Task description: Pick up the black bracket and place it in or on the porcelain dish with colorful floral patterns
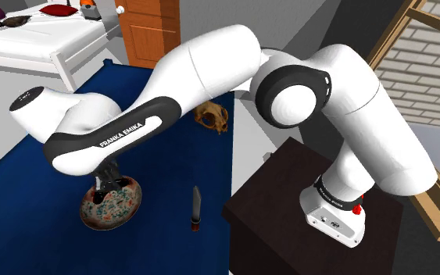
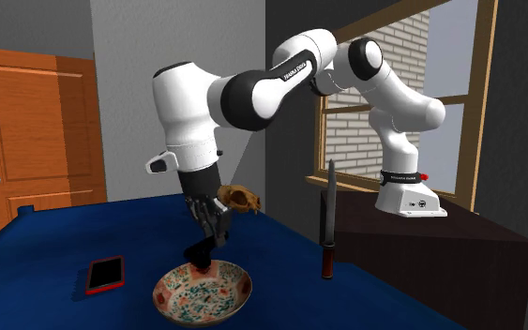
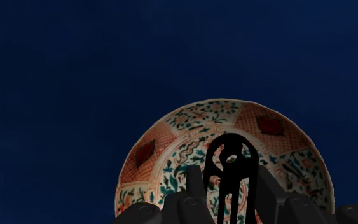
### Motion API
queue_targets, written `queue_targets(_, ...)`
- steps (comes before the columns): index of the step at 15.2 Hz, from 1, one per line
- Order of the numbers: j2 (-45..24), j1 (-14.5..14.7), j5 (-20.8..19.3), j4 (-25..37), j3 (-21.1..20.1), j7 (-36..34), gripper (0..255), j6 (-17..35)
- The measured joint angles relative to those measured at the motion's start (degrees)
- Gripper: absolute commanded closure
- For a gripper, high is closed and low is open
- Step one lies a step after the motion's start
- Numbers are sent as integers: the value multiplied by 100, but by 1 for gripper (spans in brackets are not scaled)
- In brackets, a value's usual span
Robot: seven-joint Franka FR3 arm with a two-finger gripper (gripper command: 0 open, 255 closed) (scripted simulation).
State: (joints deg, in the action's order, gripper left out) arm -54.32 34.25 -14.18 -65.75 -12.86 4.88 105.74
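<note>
Pincer (image 3: 229,181): pinching black bracket (image 3: 217,162), poised over floral dish (image 3: 190,121) on blue surface (image 3: 75,76). Pickup done; release into dish outstanding.

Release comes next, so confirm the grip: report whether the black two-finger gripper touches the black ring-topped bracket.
Touching. In the wrist view the gripper clasps the black ring-topped bracket, a finger pressed against each side, above the floral dish.

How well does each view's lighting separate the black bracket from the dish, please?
Wrist view: dim, yet the black bracket is a crisp silhouette against the pale floral dish. Second exterior view: evenly lit, bracket a dark lump at the gripper. Shoulder view: bright, but the arm overlaps the dish.
</note>
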Motion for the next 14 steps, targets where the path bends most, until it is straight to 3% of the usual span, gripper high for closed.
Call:
queue_targets(3, -350, 97, -9, 491, 23, 0, 255, -140)
queue_targets(14, -918, 134, -66, 672, 88, -17, 255, 247)
